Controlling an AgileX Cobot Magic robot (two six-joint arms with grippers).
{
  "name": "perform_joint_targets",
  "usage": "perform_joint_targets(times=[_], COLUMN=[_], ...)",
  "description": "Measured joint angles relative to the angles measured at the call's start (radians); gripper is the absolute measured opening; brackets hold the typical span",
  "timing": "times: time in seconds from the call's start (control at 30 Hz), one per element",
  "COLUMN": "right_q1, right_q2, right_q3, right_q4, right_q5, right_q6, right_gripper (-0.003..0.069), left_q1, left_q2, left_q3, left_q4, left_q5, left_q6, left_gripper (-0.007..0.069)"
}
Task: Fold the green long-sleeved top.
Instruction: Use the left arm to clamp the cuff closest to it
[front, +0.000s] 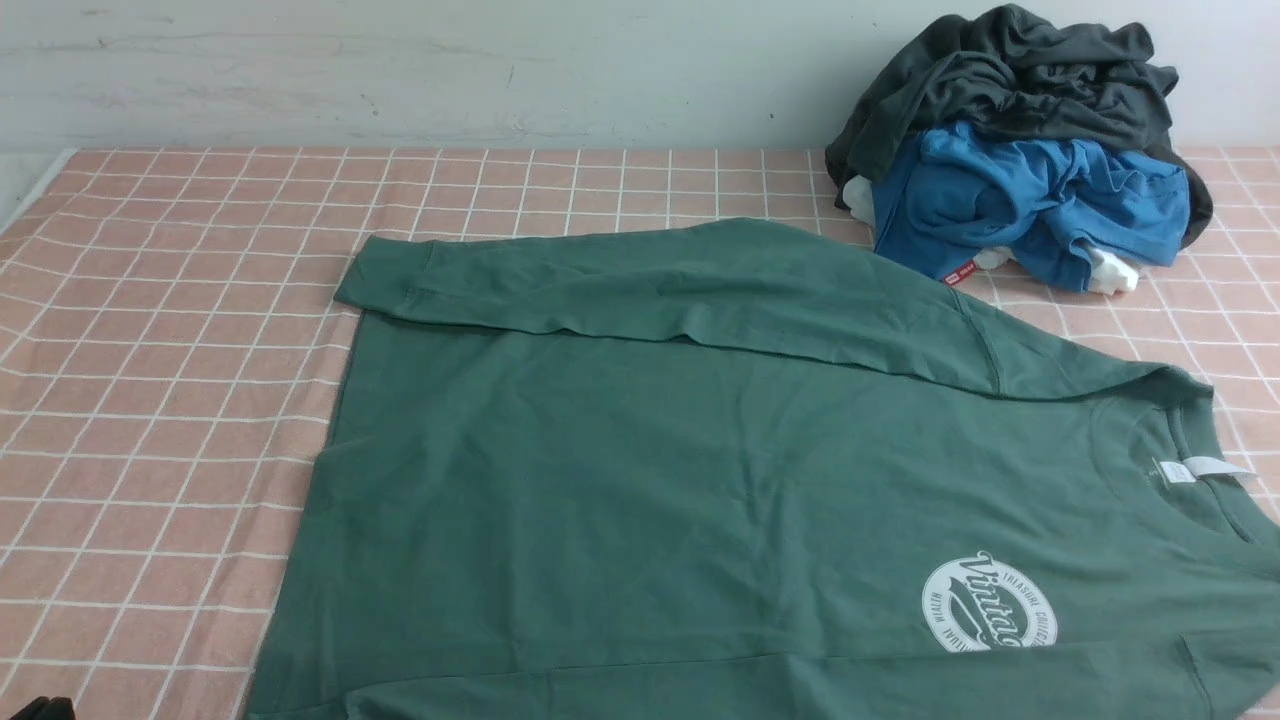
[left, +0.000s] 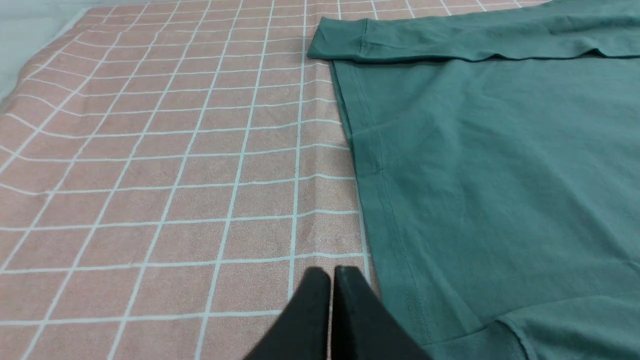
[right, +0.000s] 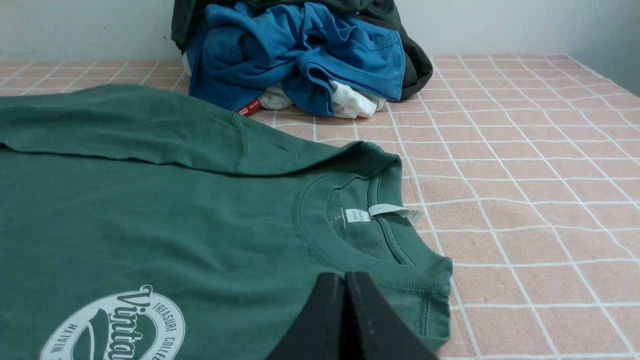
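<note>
**Green long-sleeved top** (front: 640, 450) lies flat on the checked tabletop (front: 150, 400), its long axis running left to right. The hem (left: 372, 200) is at the left, the collar (right: 380, 270) at the right, and the far sleeve (front: 650, 285) is laid across the body. The left gripper (left: 331, 272), jaws together, sits just left of the hem. The right gripper (right: 345, 277), jaws together, is by the collar. Only the wrist views show the grippers clearly; only the front view shows the full layout.
</note>
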Motion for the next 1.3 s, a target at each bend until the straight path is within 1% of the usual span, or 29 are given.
perform_joint_targets(times=[0.53, 0.83, 1.03, 1.07, 1.1, 1.13, 1.17, 1.2, 1.3], right_q1=[0.000, 0.000, 0.000, 0.000, 0.000, 0.000, 0.000, 0.000, 0.000], right_q2=[0.000, 0.000, 0.000, 0.000, 0.000, 0.000, 0.000, 0.000, 0.000], right_q3=[0.000, 0.000, 0.000, 0.001, 0.001, 0.004, 0.005, 0.006, 0.006], right_q4=[0.000, 0.000, -0.001, -0.001, -0.001, -0.001, -0.001, 0.000, 0.000], right_q5=[0.000, 0.000, -0.001, -0.021, -0.026, -0.072, -0.091, -0.205, -0.401], right_q6=[0.000, 0.000, 0.000, 0.000, 0.000, 0.000, 0.000, 0.000, 0.019], right_gripper=[-0.0013, -0.0013, -0.0013, -0.0013, -0.0013, -0.0013, -0.0013, -0.0013, -0.0013], left_q1=[0.000, 0.000, 0.000, 0.000, 0.000, 0.000, 0.000, 0.000, 0.000], left_q2=[0.000, 0.000, 0.000, 0.000, 0.000, 0.000, 0.000, 0.000, 0.000], left_q3=[0.000, 0.000, 0.009, 0.011, 0.011, 0.011, 0.011, 0.011, 0.011], left_q4=[0.000, 0.011, 0.015, 0.015, 0.015, 0.015, 0.015, 0.015, 0.015], left_q5=[0.000, -0.006, -0.071, -0.132, -0.132, -0.201, -0.218, -0.304, -0.398], left_q6=[0.000, 0.027, 0.032, 0.032, 0.032, 0.032, 0.033, 0.033, 0.034], left_gripper=[-0.0003, -0.0003, -0.0003, -0.0003, -0.0003, -0.0003, -0.0003, -0.0003, -0.0003])
